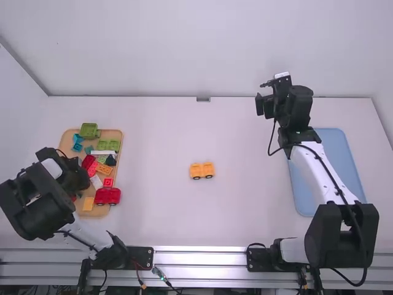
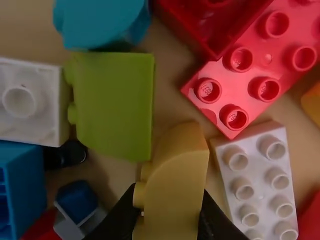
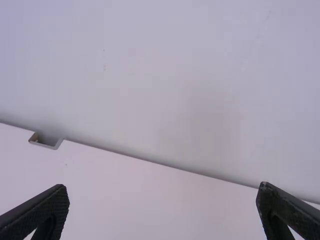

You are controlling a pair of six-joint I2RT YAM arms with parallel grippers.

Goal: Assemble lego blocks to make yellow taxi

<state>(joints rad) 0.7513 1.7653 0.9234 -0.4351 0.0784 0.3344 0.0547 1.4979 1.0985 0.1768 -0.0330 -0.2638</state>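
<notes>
A yellow block (image 2: pixel 175 192) is clasped in the left pincer (image 1: pixel 75 175). The right pincer (image 1: pixel 264 96) is spread wide, empty.

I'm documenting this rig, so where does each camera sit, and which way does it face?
High view: above and behind, facing forward and down onto the table; shows left arm and right arm.
Left wrist view: on the left wrist, facing down at the tray; shows left gripper, shut on a yellow block.
Right wrist view: on that wrist, facing the back wall; shows right gripper, open.
High and right wrist views share the back edge's small bracket.
</notes>
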